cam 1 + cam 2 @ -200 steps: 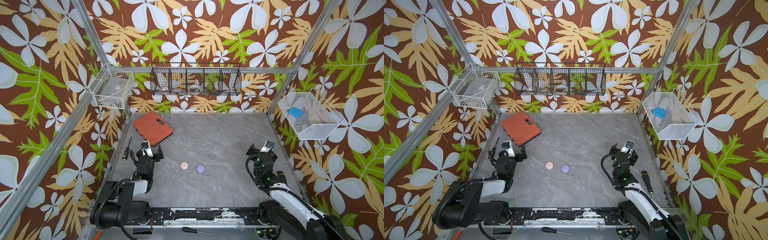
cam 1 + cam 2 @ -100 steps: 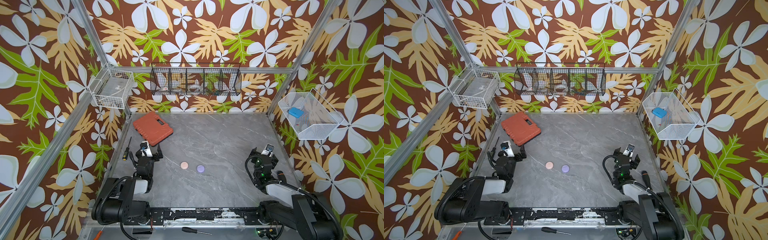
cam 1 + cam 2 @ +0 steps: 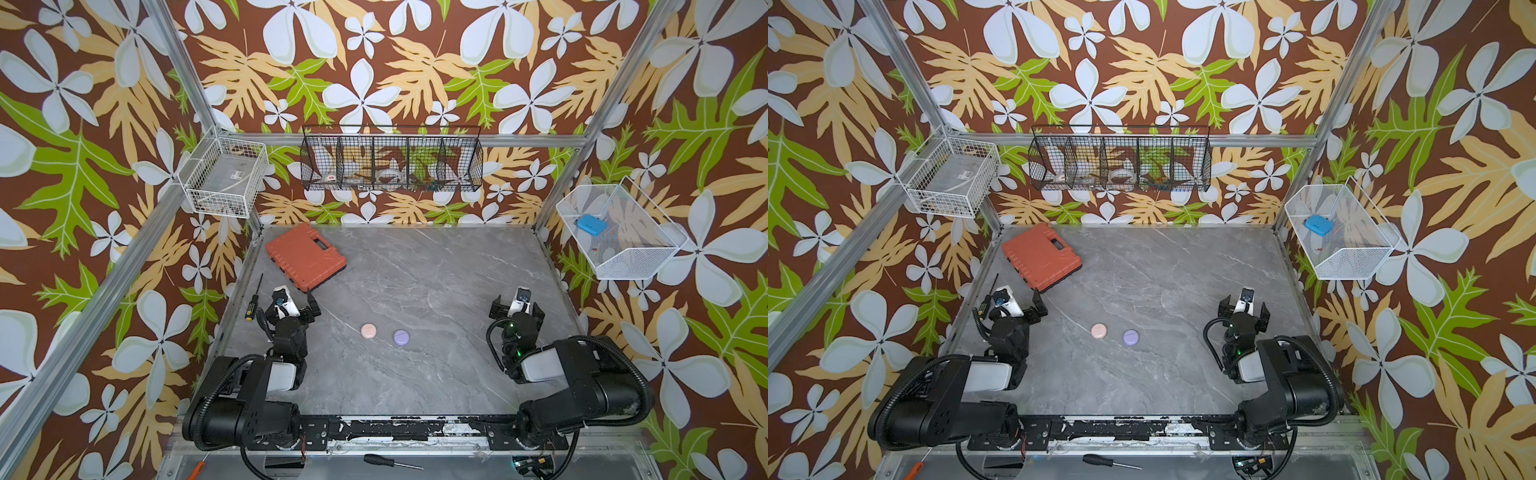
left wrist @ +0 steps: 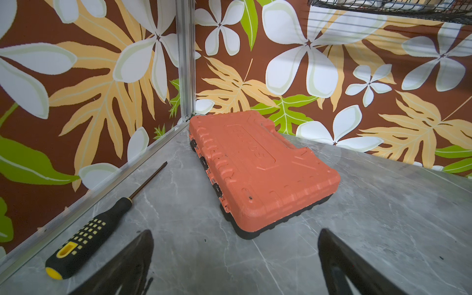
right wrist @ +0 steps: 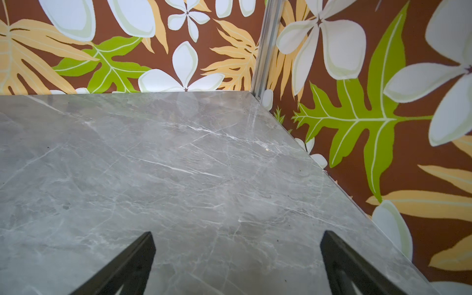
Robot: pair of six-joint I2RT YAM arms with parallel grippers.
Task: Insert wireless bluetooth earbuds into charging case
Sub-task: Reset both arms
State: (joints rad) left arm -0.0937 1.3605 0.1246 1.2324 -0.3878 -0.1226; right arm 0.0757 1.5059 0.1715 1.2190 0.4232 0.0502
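Pink case (image 3: 369,331) and lavender case (image 3: 401,337) lie shut, just beside each other. Left gripper (image 3: 291,307) and right gripper (image 3: 517,309) flank them, well apart, jaws spread, holding nothing.

On the table (image 3: 436,282), the left case (image 3: 368,331) lies just beside the right case (image 3: 401,337), near the middle. A toolbox (image 3: 305,256) sits far left, a screwdriver (image 3: 253,301) before it by the edge.

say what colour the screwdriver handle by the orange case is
The handle is black with yellow squares and a yellow end, clearest in the left wrist view.
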